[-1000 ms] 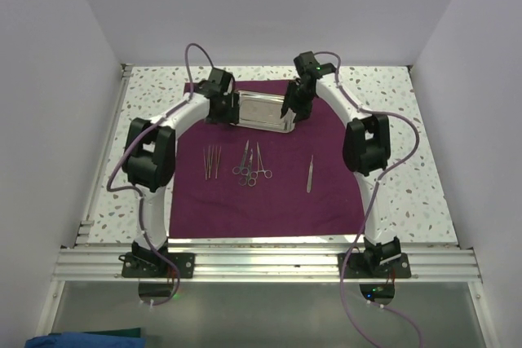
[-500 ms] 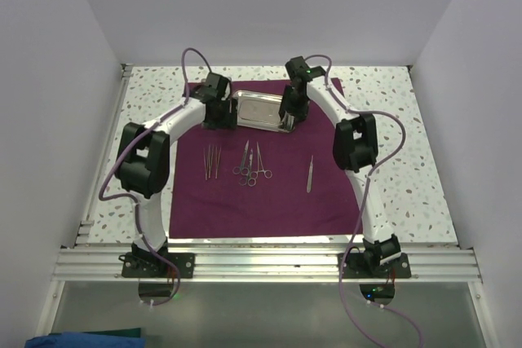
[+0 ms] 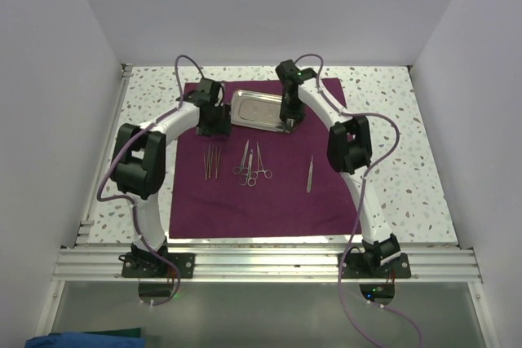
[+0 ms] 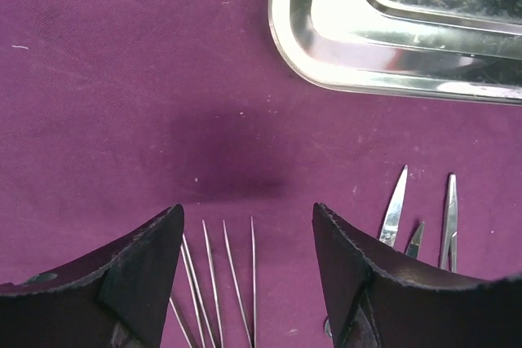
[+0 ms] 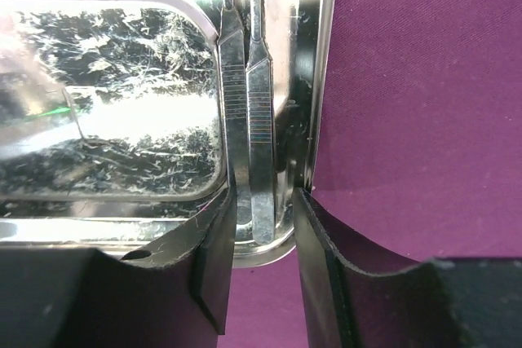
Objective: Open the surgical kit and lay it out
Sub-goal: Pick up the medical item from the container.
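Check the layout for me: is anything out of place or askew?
Only one thing: two slim steel instruments lie inside the tray along its right rim, straddled by the right claw, while the other instruments lie in neat groups on the purple cloth. Nothing looks spilled or damaged.

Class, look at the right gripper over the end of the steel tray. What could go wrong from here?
First, the right gripper straddles two thin tools lying side by side in the tray; it may pinch both, or one could slip out. Second, one finger sits at the tray's rim, so closing or lifting might catch and drag the tray across the cloth.
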`<state>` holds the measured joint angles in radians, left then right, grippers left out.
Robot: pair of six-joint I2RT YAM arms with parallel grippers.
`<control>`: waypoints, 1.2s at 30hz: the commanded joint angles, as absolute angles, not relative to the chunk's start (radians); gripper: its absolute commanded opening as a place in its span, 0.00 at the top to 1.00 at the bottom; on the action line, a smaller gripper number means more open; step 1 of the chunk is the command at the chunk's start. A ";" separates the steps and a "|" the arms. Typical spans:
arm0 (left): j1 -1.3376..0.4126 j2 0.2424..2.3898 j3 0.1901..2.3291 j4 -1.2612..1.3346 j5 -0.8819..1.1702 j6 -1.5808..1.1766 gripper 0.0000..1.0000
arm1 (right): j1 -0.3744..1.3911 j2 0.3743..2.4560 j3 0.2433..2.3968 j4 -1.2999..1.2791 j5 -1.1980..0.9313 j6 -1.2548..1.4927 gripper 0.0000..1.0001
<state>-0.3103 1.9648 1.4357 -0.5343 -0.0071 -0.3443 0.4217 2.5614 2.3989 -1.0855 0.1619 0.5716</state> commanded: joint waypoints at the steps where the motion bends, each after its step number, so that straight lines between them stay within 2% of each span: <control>1: -0.296 1.901 1.427 -0.485 0.028 -0.316 0.32 | 0.433 2.622 2.390 -1.181 0.245 0.543 0.62; 8: -0.285 1.898 1.414 -0.474 0.040 -0.314 0.33 | 0.463 2.652 2.384 -1.163 0.204 0.538 0.63; 15: -0.279 1.899 1.405 -0.471 0.052 -0.316 0.35 | 0.479 2.680 2.393 -1.163 0.192 0.545 0.71; 23: -0.275 1.891 1.384 -0.463 0.058 -0.316 0.35 | 0.479 2.683 2.362 -1.161 0.215 0.540 1.00; 36: -0.273 1.902 1.388 -0.462 0.075 -0.319 0.36 | 0.474 2.556 2.428 -1.155 0.247 0.502 1.00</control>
<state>-0.2813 1.9480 1.3884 -0.4881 0.0536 -0.3294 0.4629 2.5805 2.4214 -1.1221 0.2527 0.5186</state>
